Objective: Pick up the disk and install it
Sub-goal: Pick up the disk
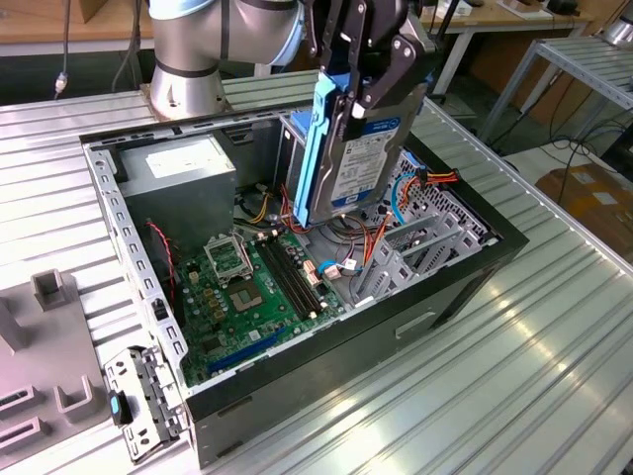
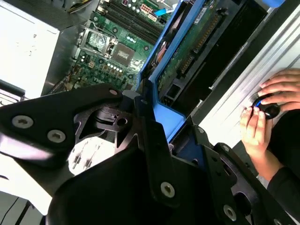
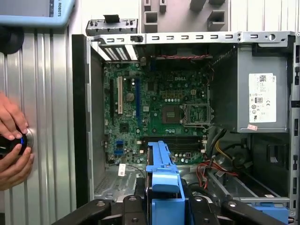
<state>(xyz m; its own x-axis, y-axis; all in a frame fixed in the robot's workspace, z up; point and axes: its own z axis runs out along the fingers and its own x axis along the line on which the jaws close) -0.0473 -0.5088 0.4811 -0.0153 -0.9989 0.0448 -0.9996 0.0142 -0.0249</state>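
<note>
disk (image 1: pixel 361 158): held on edge above the open case, over the cables between motherboard and drive cage, blue carrier rail toward the exterior view's left
grey fixture (image 1: pixel 49 336): on the counter (image 1: pixel 514 376), far left in the exterior view
metal bracket (image 1: pixel 143 401): on the counter just beside the case's near corner, carrying a small blue latch piece
computer case (image 1: pixel 297 381): lay open on the counter
power supply (image 1: pixel 183 173): in the case's far left corner
motherboard (image 1: pixel 252 287): flat on the case floor, left of the disk
gripper (image 1: pixel 361 94): clamped on the disk's upper part
drive cage (image 1: pixel 420 242): inside the case, right of the disk
person's hands (image 3: pixel 14 161): rested on a black knob (image 3: pixel 9 145) beside the case
</note>
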